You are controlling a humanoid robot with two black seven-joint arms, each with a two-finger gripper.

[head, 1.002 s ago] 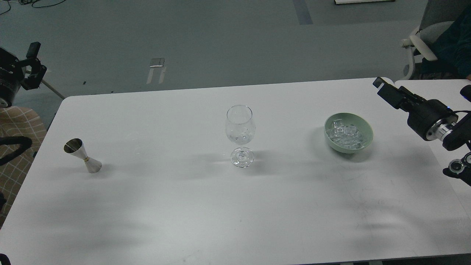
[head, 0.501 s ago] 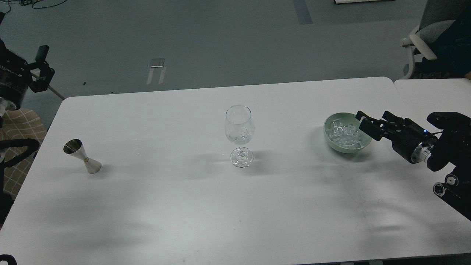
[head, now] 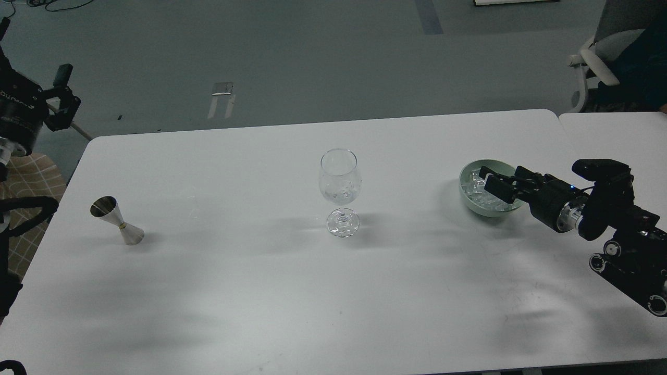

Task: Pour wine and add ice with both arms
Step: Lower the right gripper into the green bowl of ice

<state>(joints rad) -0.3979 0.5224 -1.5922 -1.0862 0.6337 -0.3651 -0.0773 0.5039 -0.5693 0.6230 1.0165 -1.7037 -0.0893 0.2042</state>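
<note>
The right gripper [head: 491, 178] has its two fingers spread apart over the green bowl [head: 471, 204], their tips just above the ice [head: 475, 185] heaped inside. The wine glass [head: 340, 190] stands well off to their left, the steel jigger [head: 116, 220] farther still. The left gripper [head: 63, 96] hangs beyond the table [head: 292, 291]; its fingers are open.

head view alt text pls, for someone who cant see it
The right gripper reaches with parted fingers over a green bowl of ice on a white table. A wine glass stands mid-table, a steel jigger at left, and the left gripper hangs off the table's corner.
</note>
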